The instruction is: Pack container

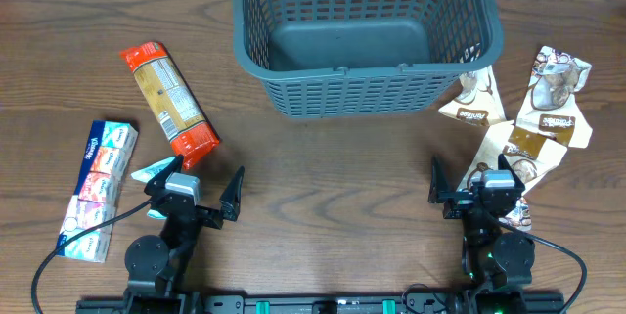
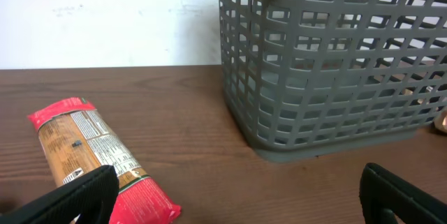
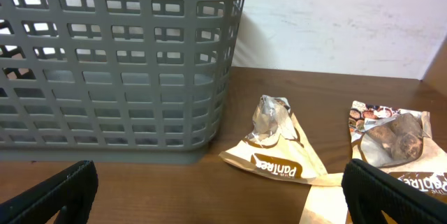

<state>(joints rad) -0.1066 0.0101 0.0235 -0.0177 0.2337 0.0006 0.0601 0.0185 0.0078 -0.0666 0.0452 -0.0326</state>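
The dark grey lattice basket (image 1: 364, 30) stands at the back middle of the table and is empty; it also shows in the left wrist view (image 2: 335, 70) and the right wrist view (image 3: 112, 63). A red and tan packet (image 1: 169, 105) lies left of it, seen also in the left wrist view (image 2: 98, 161). Brown and white snack packets (image 1: 533, 118) lie right of it; two show in the right wrist view (image 3: 276, 147). My left gripper (image 1: 201, 189) is open and empty, near the red packet's front end. My right gripper (image 1: 474, 185) is open and empty, beside the snack packets.
A long pack of tissue packets (image 1: 96, 189) lies at the front left. A small teal packet (image 1: 155, 169) lies next to the left gripper. A white wall (image 2: 105, 15) stands behind the table.
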